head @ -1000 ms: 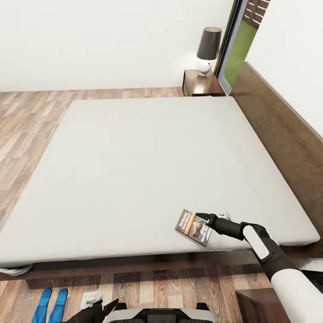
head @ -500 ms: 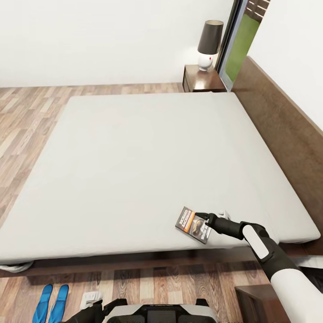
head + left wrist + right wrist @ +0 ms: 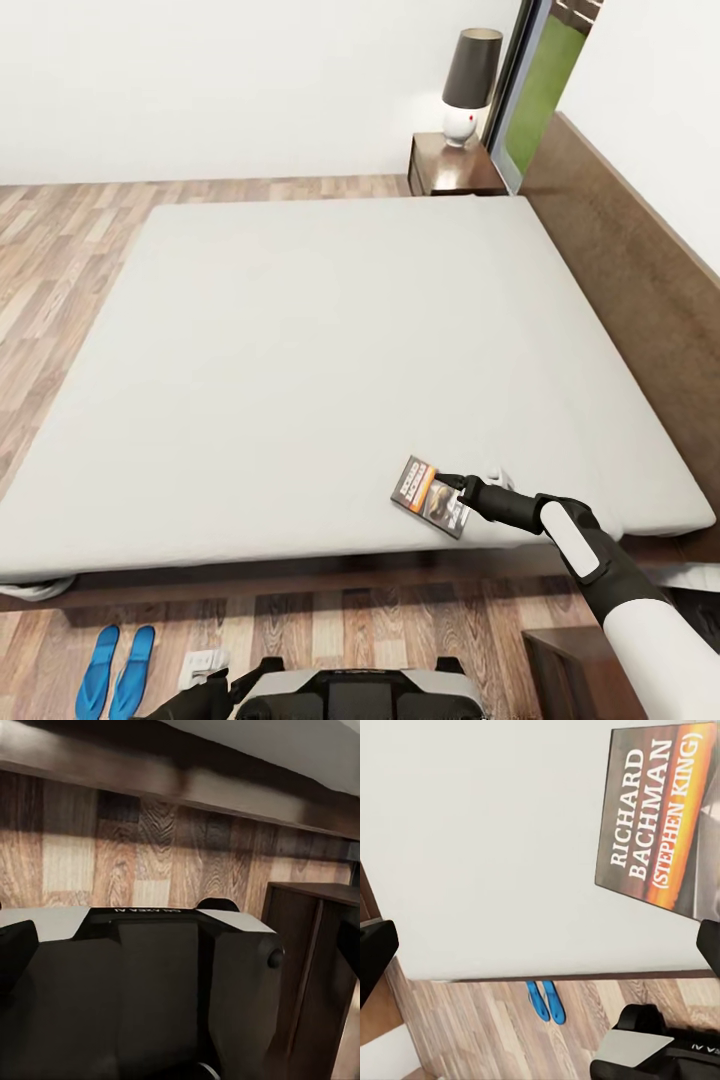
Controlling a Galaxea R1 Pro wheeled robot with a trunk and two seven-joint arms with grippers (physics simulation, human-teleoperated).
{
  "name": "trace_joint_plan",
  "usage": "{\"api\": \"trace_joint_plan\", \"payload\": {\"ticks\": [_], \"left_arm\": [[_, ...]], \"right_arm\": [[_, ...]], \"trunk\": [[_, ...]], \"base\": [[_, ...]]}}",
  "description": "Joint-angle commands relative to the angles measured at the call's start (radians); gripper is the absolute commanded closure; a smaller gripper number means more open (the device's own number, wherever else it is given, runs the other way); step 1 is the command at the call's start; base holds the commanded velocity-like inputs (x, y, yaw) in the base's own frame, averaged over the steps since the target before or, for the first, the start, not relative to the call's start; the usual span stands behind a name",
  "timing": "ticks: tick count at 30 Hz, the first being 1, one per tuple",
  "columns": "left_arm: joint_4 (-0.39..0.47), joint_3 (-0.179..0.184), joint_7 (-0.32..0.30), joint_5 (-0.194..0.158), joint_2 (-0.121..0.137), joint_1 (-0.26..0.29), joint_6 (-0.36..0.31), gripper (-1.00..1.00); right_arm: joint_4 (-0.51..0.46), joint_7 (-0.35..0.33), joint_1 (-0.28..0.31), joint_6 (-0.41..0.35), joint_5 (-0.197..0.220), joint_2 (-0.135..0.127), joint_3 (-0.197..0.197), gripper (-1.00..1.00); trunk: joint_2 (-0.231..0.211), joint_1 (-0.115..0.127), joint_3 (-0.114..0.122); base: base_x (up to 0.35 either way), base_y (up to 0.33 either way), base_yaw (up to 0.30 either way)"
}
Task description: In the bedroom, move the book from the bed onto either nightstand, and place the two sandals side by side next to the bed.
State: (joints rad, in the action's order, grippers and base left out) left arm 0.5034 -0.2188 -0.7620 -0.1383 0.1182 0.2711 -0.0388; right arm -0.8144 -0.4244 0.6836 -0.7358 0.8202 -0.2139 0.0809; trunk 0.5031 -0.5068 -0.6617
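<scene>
The book, dark with an orange band and white "Richard Bachman" lettering, lies flat near the front right edge of the bed's grey mattress. My right gripper hovers at the book's right edge, open, its fingertips wide apart with nothing between them. The two blue sandals lie side by side on the floor in front of the bed, also seen past the mattress edge. My left gripper hangs low by my base, open.
A dark nightstand with a black-shaded lamp stands at the bed's far corner. Another nightstand is close at my right. The brown headboard runs along the right. Wood floor lies left of the bed.
The whole picture has shifted, so the camera moved. My right gripper stays at the book's edge; the book and sandals have not moved.
</scene>
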Motion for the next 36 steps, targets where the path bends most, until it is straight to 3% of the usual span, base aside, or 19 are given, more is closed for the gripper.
{"api": "trace_joint_plan", "payload": {"ticks": [1,8,13,16,19,36], "left_arm": [[0.000,-0.002,-0.005,-0.005,0.000,0.000,-0.004,-1.00],[-0.001,-0.015,-0.039,-0.011,0.003,0.000,-0.004,-1.00],[-0.002,-0.117,-0.134,-0.033,0.025,0.000,-0.003,-1.00],[-0.003,-0.160,-0.156,-0.036,0.031,0.000,-0.002,-1.00],[-0.003,-0.179,-0.164,-0.037,0.033,0.000,-0.002,-1.00],[-0.003,-0.192,-0.169,-0.036,0.034,0.000,-0.001,-1.00]], "right_arm": [[0.000,-0.002,0.001,-0.002,0.001,-0.001,0.002,-1.00],[0.000,-0.002,0.001,-0.002,0.001,-0.001,0.002,-1.00],[0.000,-0.002,0.001,-0.002,0.001,0.000,0.002,-1.00],[0.000,-0.002,0.001,-0.002,0.001,0.000,0.002,-1.00],[0.000,-0.002,0.001,-0.002,0.001,0.001,0.002,-1.00],[0.000,-0.001,0.001,-0.002,0.001,0.001,0.003,-1.00]], "trunk": [[0.001,0.000,-0.003],[0.001,0.000,-0.013],[0.001,0.000,-0.021],[0.001,0.000,-0.026],[0.001,0.000,-0.030],[0.001,0.000,-0.056]], "base": [[0.000,0.000,0.000],[0.000,0.000,0.000],[0.000,0.000,0.000],[0.000,0.000,0.000],[0.000,0.000,0.000],[0.000,0.000,0.000]]}}
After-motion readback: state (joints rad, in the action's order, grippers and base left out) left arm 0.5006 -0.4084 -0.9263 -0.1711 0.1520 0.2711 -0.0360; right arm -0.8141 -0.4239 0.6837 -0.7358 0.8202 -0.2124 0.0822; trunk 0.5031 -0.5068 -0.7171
